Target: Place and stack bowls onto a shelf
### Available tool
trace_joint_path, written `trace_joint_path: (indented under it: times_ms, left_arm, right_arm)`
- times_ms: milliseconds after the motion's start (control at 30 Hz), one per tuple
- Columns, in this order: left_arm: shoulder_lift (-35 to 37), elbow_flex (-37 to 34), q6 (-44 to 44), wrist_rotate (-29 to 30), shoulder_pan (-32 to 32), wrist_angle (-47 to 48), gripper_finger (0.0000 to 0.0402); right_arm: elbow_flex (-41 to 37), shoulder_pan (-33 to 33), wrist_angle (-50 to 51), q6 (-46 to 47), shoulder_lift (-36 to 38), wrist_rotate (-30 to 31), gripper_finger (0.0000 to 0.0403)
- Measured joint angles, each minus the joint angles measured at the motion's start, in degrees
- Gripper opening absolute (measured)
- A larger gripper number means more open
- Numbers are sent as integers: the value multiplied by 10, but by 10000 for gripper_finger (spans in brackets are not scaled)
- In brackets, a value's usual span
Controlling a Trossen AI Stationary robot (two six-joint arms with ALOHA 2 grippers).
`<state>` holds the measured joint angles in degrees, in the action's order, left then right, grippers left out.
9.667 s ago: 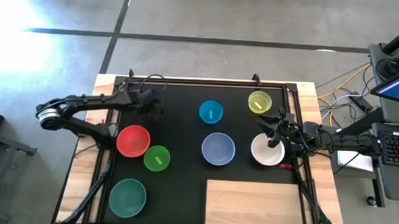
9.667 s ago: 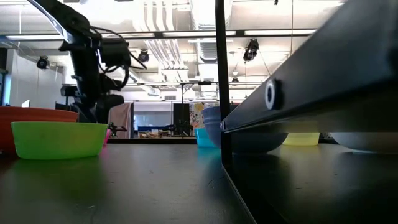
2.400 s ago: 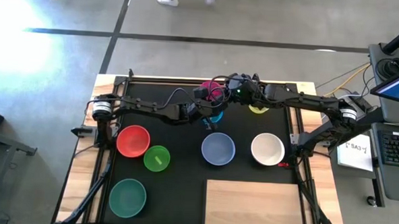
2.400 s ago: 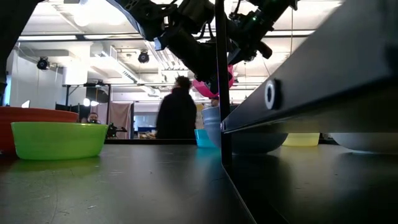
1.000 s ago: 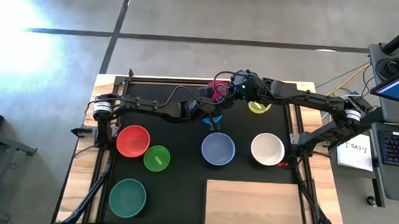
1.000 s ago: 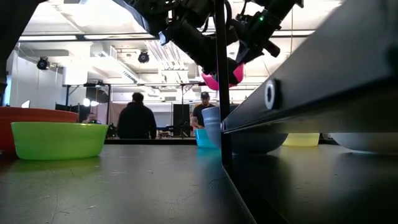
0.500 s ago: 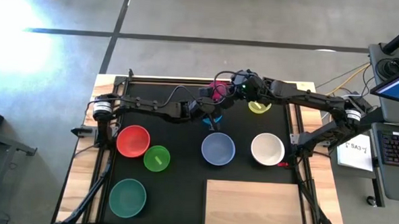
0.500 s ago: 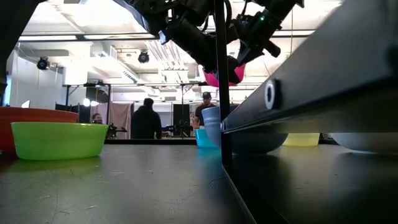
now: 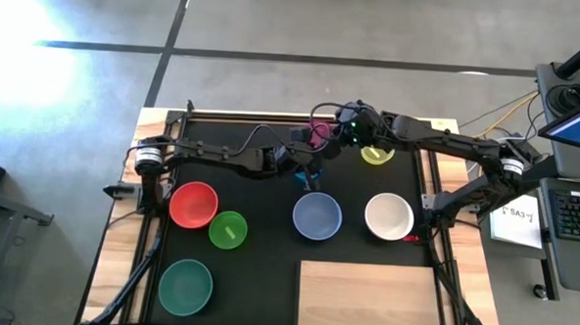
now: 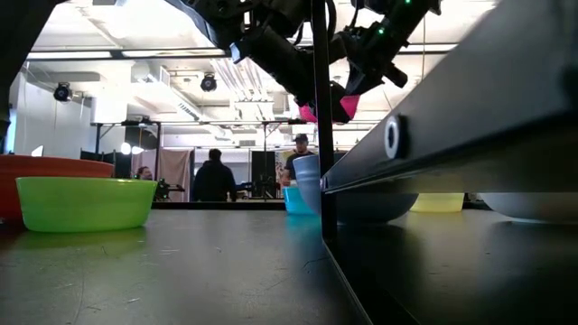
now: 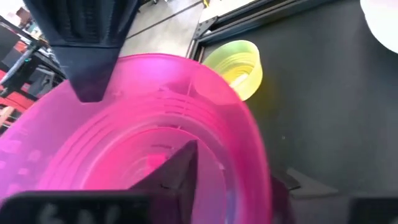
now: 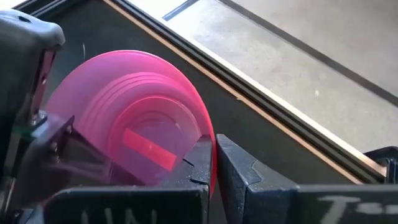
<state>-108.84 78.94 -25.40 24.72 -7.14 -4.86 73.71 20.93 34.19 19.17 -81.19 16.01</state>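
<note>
You had the magenta bowl lifted above the mat's far edge, the right gripper pinched on its rim and the left gripper open around it, apparently mid-handover; the shelf lay well apart

Bright light floods the grey floor at the far left of the high view and washes it out. In the low view, ceiling lamps shine and the near black frame bar looks blurry. The round pink plastic bowl glows, soft and fuzzy up close.
</note>
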Motion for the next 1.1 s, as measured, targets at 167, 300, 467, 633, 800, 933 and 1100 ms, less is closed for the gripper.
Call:
trace_joint_path:
  times_ms: [167,300,467,633,800,933,1100]
  left_arm:
    - [0,0,5,-8,1,0,12]
    - [0,0,5,-8,0,0,6]
    - [0,7,3,-4,0,15,3]
    - [0,21,-4,0,0,35,2]
    - [0,26,3,-19,-1,34,0]
    - [0,26,9,-22,-1,37,0]
    - [0,31,10,-25,-1,38,12]
  right_arm:
    - [0,-1,-2,-6,0,-1,8]
    - [0,0,-2,-6,0,-7,10]
    - [0,0,5,4,0,-24,36]
    - [0,0,23,28,0,-34,80]
    - [0,1,24,42,0,-35,97]
    - [0,4,25,42,0,-32,57]
    - [0,5,25,39,0,-26,14]
